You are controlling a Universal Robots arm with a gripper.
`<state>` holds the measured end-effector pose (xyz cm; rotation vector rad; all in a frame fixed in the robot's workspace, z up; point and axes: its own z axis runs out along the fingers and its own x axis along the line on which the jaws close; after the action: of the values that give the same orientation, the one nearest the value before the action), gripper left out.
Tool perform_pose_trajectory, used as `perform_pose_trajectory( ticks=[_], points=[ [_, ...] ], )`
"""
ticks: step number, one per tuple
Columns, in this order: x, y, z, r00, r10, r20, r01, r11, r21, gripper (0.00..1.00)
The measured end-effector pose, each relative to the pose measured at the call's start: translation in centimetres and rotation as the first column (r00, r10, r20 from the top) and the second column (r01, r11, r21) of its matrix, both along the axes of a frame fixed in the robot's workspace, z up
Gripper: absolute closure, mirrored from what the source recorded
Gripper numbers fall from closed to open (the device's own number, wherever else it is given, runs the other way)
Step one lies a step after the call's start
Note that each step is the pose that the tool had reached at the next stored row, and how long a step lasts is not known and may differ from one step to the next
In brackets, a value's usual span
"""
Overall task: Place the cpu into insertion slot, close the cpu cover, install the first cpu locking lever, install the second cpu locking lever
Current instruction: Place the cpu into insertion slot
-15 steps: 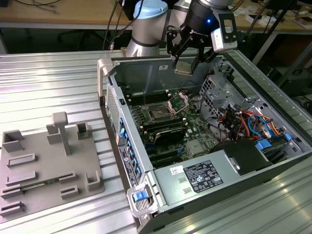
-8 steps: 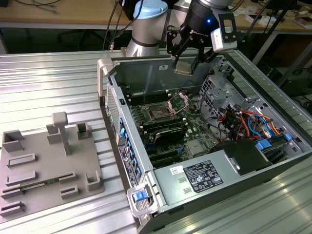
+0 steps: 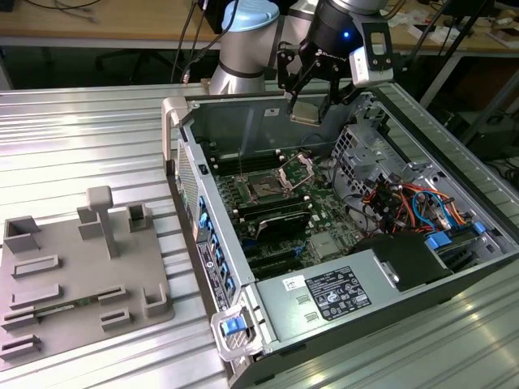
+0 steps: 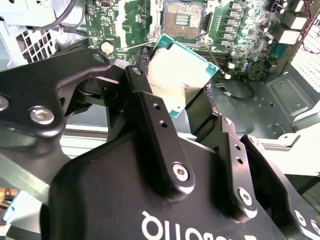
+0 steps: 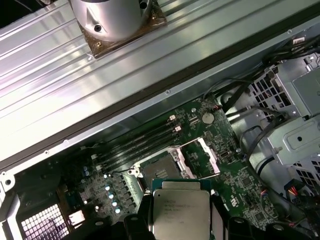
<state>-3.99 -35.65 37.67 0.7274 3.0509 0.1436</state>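
One chip, the cpu (image 3: 304, 113), is pinched by its edges in the tool (image 3: 307, 107) and held above the open case (image 3: 243, 121); the insertion slot (image 3: 266, 187) is seen beneath, toward the exterior view's left, its cpu cover (image 3: 297, 168) raised.

The cpu (image 4: 180, 75), square and silver-topped, sits clamped in the hand (image 3: 308, 109) above the board (image 5: 240, 185). The insertion slot (image 5: 161, 169) lies exposed; the cpu cover (image 5: 207, 156) stands hinged open beside it.
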Motion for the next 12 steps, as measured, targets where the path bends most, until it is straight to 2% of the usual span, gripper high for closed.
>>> perform_pose_trajectory(
  ticks=[12],
  points=[
    [0.0,0.0,0.0,0.999,-0.044,0.0,0.044,0.999,0.0,0.45]
  ],
)
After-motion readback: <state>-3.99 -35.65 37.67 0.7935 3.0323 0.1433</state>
